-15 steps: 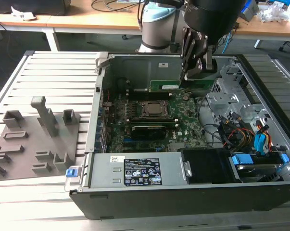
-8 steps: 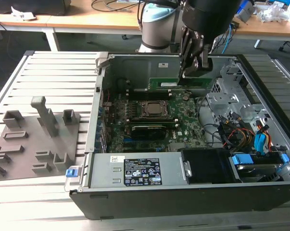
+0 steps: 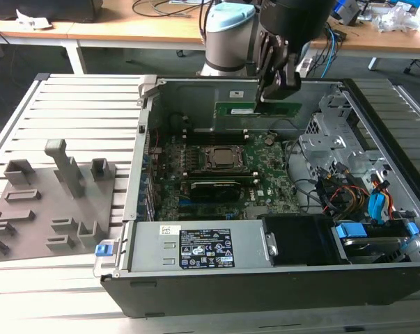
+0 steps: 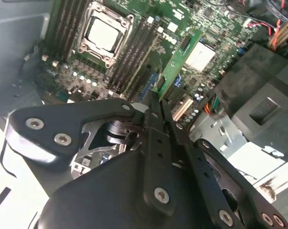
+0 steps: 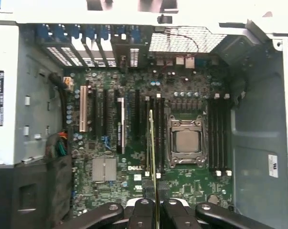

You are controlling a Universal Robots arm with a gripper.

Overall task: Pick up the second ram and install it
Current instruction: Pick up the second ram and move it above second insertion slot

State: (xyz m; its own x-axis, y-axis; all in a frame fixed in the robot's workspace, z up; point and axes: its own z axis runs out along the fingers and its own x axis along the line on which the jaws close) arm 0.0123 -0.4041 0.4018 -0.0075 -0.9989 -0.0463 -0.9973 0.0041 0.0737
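Second ram point(image 4: 181, 59), print illegible, in gripper point(image 4: 156, 99)

Here's the second ram point(image 3: 258, 109), a long, thin green board, up in the air and clear of the motherboard point(image 5: 191, 186). The gripper point(image 3: 265, 99) pinches it on its upper long edge, close to the middle, and the stick runs level in the exterior view, standing on edge. In the second wrist view the ram point(image 4: 179, 59) juts out from the closed fingertips, its green face showing a dark chip. In the first wrist view it is edge-on point(image 5: 152, 143), a pale thin line over the black memory slots point(image 5: 160, 133) just beside the processor socket point(image 5: 186, 140), lined up along them and not seated.
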